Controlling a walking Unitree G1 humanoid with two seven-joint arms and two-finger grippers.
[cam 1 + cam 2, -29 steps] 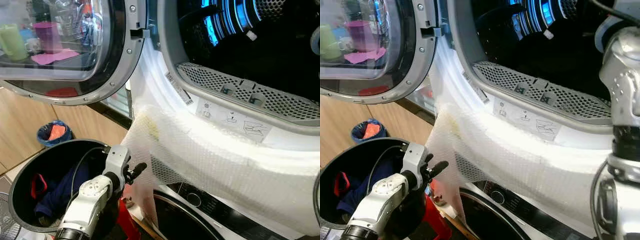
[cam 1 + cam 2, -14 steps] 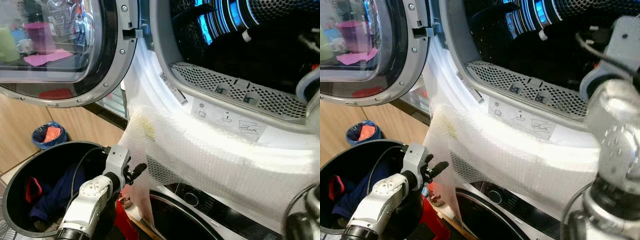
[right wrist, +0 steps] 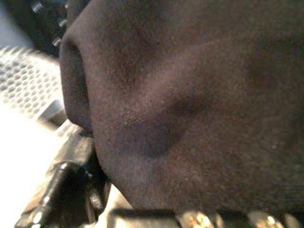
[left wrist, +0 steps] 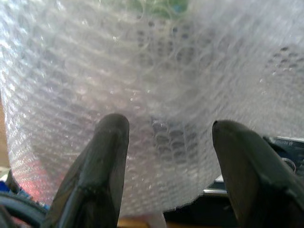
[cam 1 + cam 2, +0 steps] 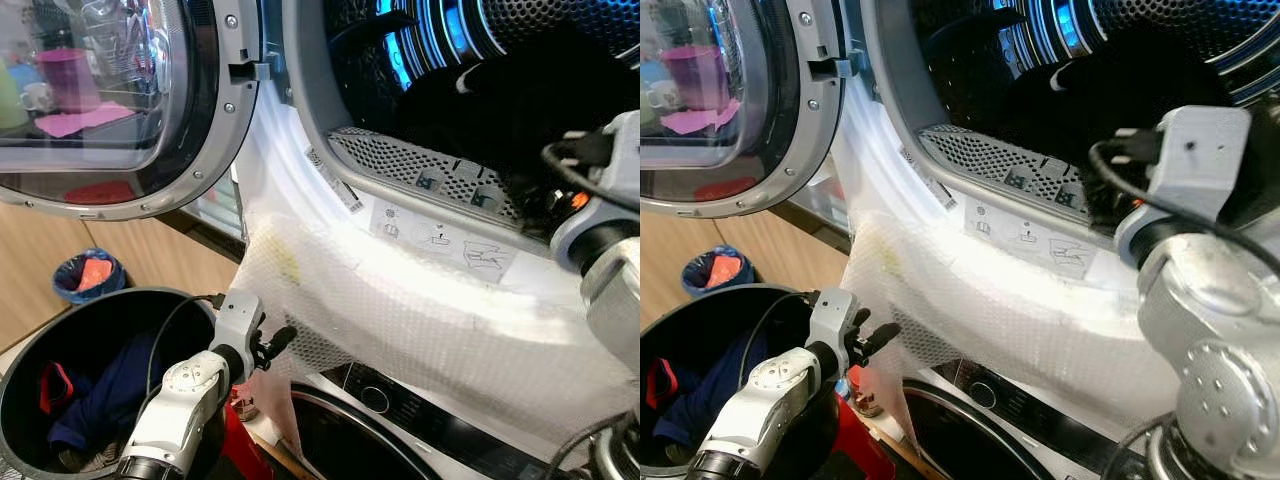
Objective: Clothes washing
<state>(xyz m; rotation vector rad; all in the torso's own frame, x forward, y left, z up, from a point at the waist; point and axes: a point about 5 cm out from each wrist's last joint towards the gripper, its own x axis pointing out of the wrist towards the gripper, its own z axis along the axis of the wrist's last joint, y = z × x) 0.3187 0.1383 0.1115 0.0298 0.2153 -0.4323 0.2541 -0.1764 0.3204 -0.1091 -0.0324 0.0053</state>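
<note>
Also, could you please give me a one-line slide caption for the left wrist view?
Left gripper, fingers spread open, faces the bubble wrap draped over the machine front.

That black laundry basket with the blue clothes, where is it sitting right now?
The black laundry basket sits low on the robot's left, below the open round door and beside the left claw, in front of the bubble wrap.

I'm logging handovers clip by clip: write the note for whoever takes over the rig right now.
Left hand: open, empty, facing the bubble wrap draped over the machine front, beside the black laundry basket.
Right hand: at the open drum, with a dark garment right in front of it; grip unclear.
Done: door open.
Left: blue and red clothes sit in the basket, to be loaded.
</note>
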